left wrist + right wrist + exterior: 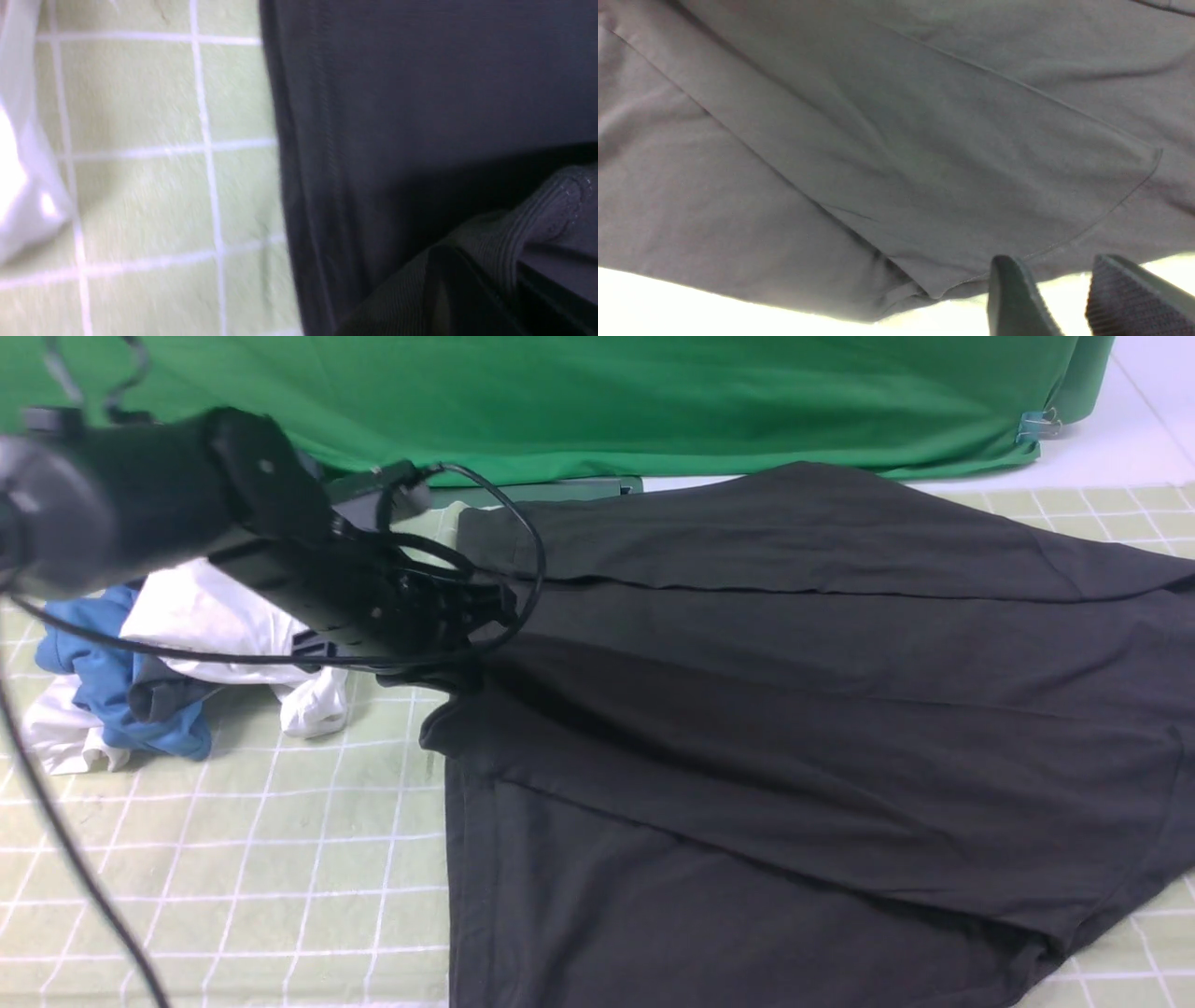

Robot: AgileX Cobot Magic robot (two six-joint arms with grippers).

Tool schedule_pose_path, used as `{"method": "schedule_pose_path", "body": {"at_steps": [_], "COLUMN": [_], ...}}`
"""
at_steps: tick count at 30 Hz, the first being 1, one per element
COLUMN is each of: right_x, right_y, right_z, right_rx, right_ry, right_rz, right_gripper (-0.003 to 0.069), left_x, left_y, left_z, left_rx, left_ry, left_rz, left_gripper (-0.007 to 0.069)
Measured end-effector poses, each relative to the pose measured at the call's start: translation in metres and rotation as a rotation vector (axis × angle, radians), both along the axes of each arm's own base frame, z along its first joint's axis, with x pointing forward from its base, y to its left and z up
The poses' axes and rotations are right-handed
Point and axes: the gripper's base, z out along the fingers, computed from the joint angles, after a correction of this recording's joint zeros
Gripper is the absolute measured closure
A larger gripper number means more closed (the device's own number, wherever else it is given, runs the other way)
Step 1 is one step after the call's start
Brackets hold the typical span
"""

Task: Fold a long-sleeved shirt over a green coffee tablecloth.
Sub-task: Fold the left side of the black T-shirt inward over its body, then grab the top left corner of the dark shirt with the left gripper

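The long-sleeved shirt [794,728] is a large black cloth spread over the right and middle of the green coffee tablecloth [280,821], a pale green cloth with white grid lines. Its print does not show. My left gripper [471,616] is at the shirt's left edge, and the cloth bunches up beneath it. In the left wrist view a ribbed band of the shirt [528,219] drapes over the dark fingers [453,289], which are shut on it. My right gripper [1057,268] does not show in the front view. In its wrist view it stands open above a hemmed edge of the shirt [924,163], holding nothing.
A heap of white and blue garments [177,653] lies at the left, close to my left arm, and its white cloth [18,186] shows in the left wrist view. A plain deep green fabric [607,392] hangs along the back. The left arm's black cable [56,821] trails down the left side.
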Motion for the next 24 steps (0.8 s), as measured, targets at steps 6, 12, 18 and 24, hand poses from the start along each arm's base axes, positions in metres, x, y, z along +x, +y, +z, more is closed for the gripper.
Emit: {"method": "schedule_pose_path", "body": {"at_steps": [6,12,18,24], "right_x": [0.000,0.000,0.001,0.001], "right_y": [0.000,0.000,0.000,0.000], "right_z": [0.000,0.000,0.001,0.001], "right_rx": [0.000,0.000,0.001,0.001], "right_ry": [0.000,-0.003,-0.009,-0.011], "right_rz": [0.000,-0.001,-0.002,-0.002], "right_gripper": [0.0421,0.0421,0.0421,0.0421], "left_x": [0.021,0.037,0.066,0.097], "left_y": [0.001,0.003,0.026,0.045], "left_z": [-0.018,-0.012,0.034,0.047], "left_rx": [0.038,0.069,0.037,-0.094], "left_ry": [0.040,0.004,-0.119,-0.124], "left_rz": [0.075,0.083,0.148,0.236], "left_gripper": [0.0601,0.0512,0.0347,0.0242]}}
